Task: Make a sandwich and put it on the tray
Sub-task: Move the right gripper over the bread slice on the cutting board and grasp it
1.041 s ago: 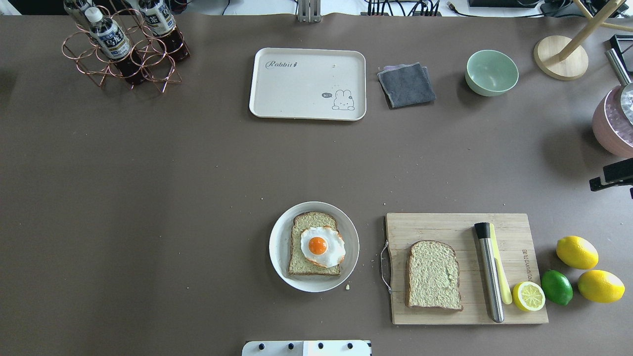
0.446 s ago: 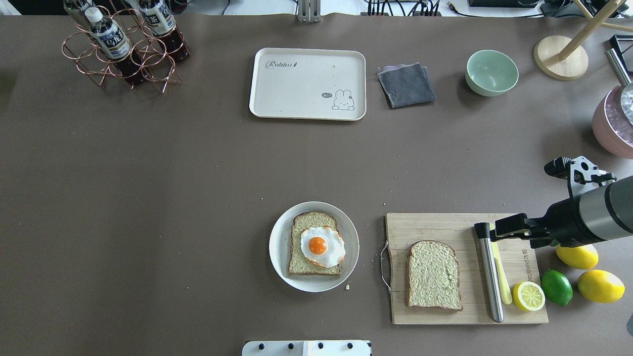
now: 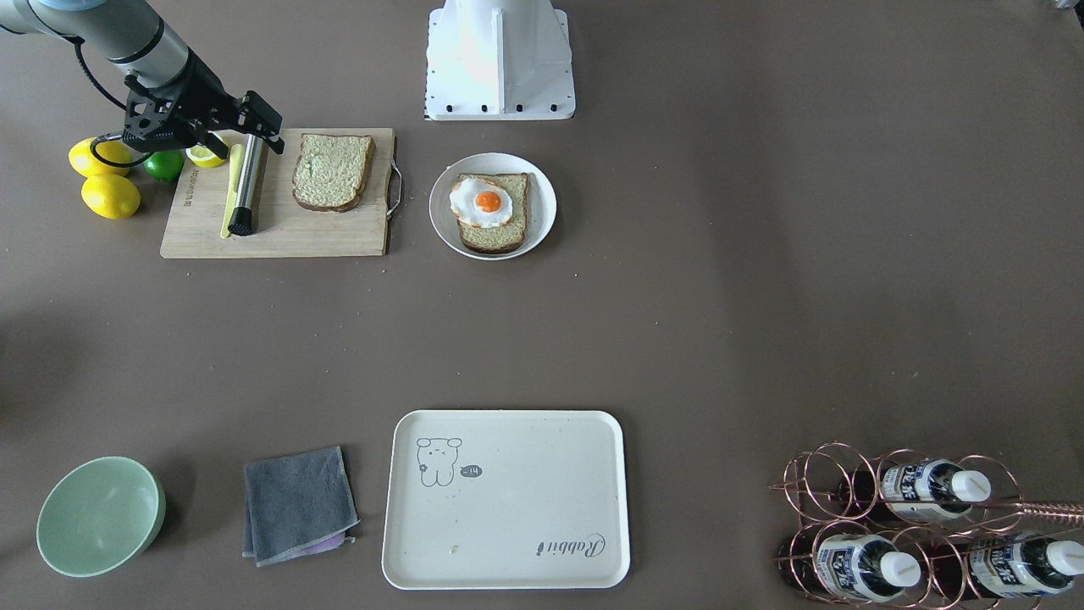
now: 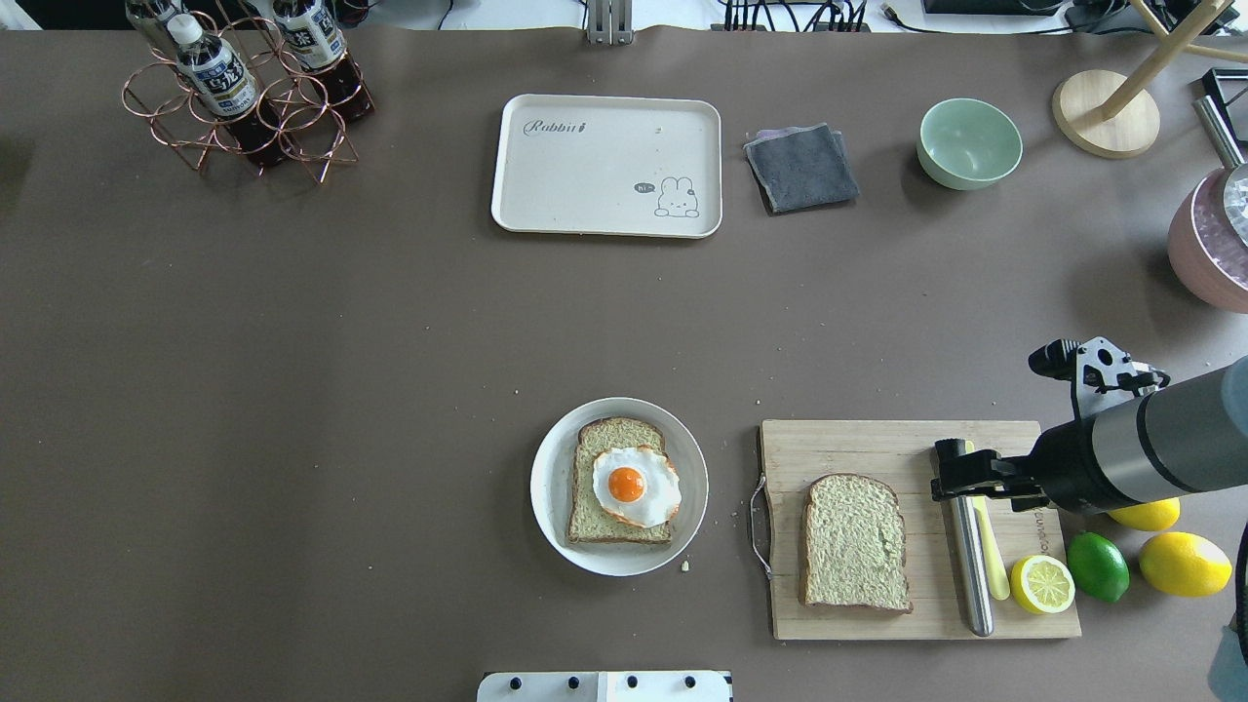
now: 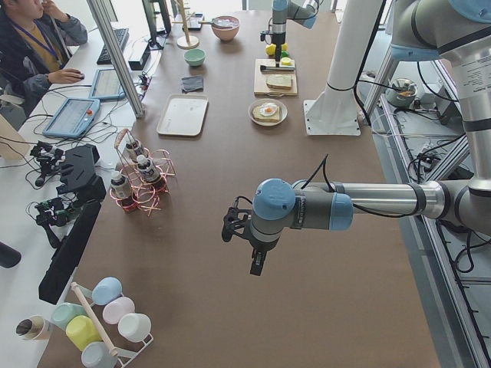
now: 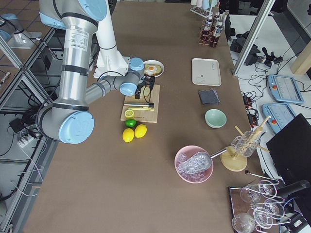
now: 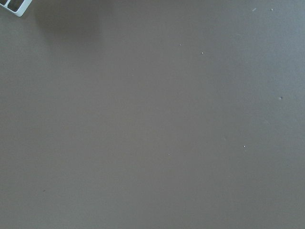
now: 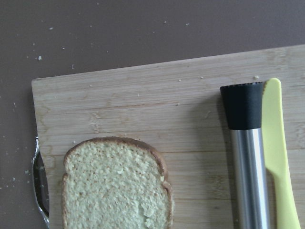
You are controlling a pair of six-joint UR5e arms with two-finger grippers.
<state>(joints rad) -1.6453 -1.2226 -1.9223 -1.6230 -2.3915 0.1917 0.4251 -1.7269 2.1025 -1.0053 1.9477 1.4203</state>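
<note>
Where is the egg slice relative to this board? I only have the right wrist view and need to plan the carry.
Observer: It is on a round white plate on the robot's left of the cutting board, apart from it. The fried egg lies on a bread slice there.
Operator: And the tray?
Observer: The tray sits beyond the plate, farther from the robot, with no food on it.
Operator: Is the right hand holding anything?
Observer: No. The right hand is open over the board by the black end of the metal tube, short of the plain slice.
</note>
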